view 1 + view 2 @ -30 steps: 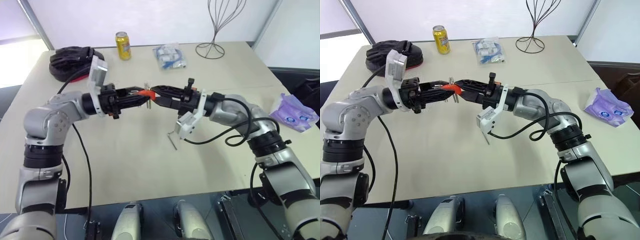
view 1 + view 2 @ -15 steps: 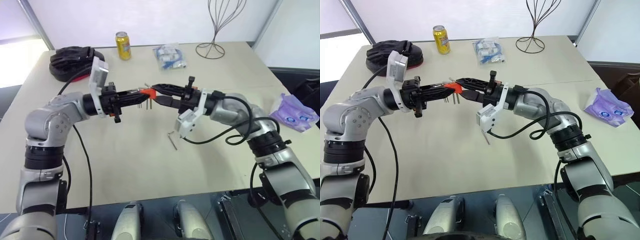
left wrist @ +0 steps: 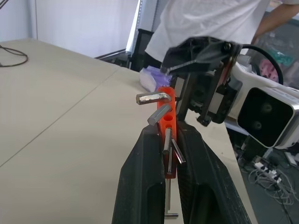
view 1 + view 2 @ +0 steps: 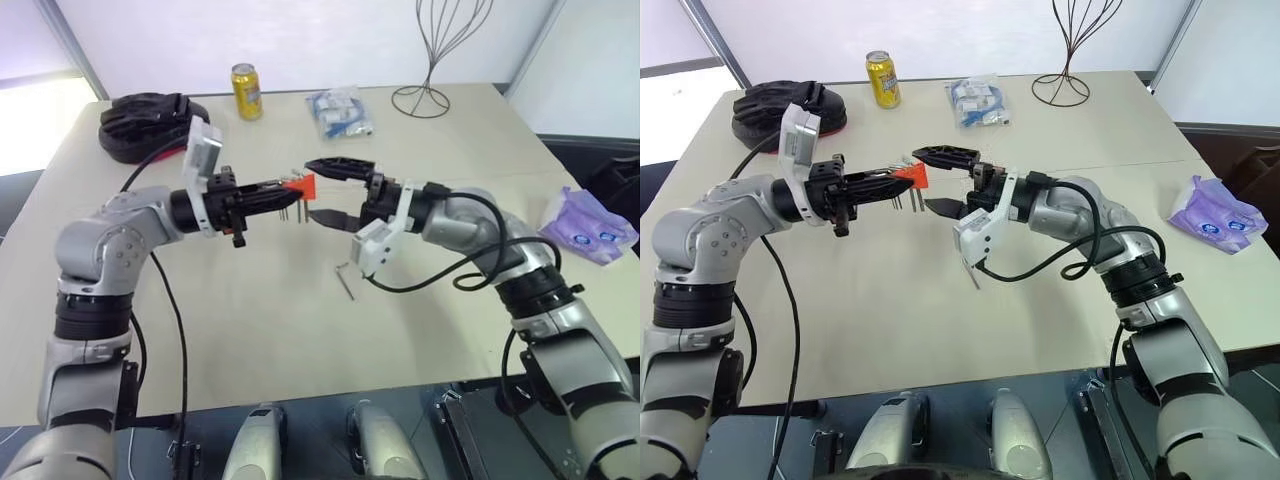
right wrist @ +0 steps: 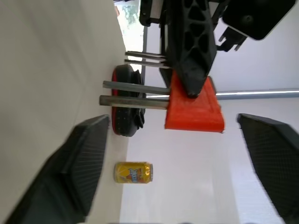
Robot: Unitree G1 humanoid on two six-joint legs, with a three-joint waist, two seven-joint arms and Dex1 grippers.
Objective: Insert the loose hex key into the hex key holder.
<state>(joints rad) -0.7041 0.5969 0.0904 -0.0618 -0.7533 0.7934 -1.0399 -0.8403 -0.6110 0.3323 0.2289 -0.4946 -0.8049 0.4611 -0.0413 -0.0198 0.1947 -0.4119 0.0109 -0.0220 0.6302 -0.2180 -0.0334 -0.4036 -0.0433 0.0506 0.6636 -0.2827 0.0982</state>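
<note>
Orange holder (image 4: 301,186) pinched between the shut jaws of the left gripper (image 4: 285,192), held up above the counter (image 4: 250,300), short grey keys hanging from its underside. Right gripper (image 4: 318,190) facing it from the other side, jaws spread wide, one finger above and one below the holder's level, touching nothing. Loose hex key (image 4: 345,280) lying flat on the counter beneath the right wrist, apart from both grippers. Yellow can (image 4: 246,91), black bundle (image 4: 145,120), blue packet (image 4: 340,110) and wire stand (image 4: 430,60) along the far edge; purple pack (image 4: 590,225) off to the right.
</note>
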